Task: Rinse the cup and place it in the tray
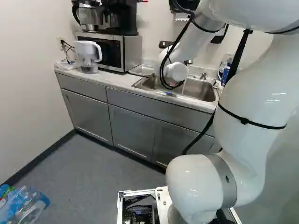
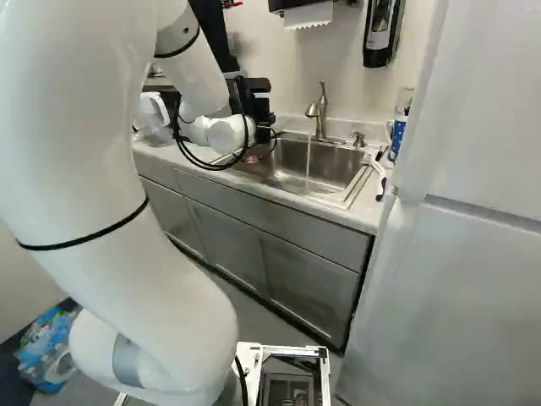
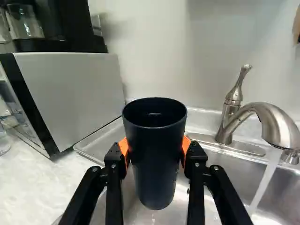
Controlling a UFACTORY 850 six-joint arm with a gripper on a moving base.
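Cup [image 3: 153, 154], just one, pinched between two orange pads [image 3: 123, 146] of the end effector [image 2: 259, 110], near one faucet [image 3: 227, 123].

I count one claw [image 2: 262, 131] here, with two fingers [image 3: 86, 192] and two orange pads [image 3: 123, 146], and one cup [image 3: 157, 159] between them. Under the claw I have one sink [image 2: 317, 161]. Ahead of it are one tray [image 3: 96, 143], one microwave [image 3: 72, 93], one coffee maker [image 1: 122, 16] on top and, farther off to that side, one pitcher [image 1: 87, 53]. To the claw's other side I make out one faucet [image 3: 234, 119] running one stream of water [image 3: 265, 183], one mug [image 2: 396, 138] and one paper towel dispenser [image 2: 308, 15] up the wall. Lower than the claw, below the worktop [image 1: 110, 80], I get three cabinet doors [image 2: 308, 288].
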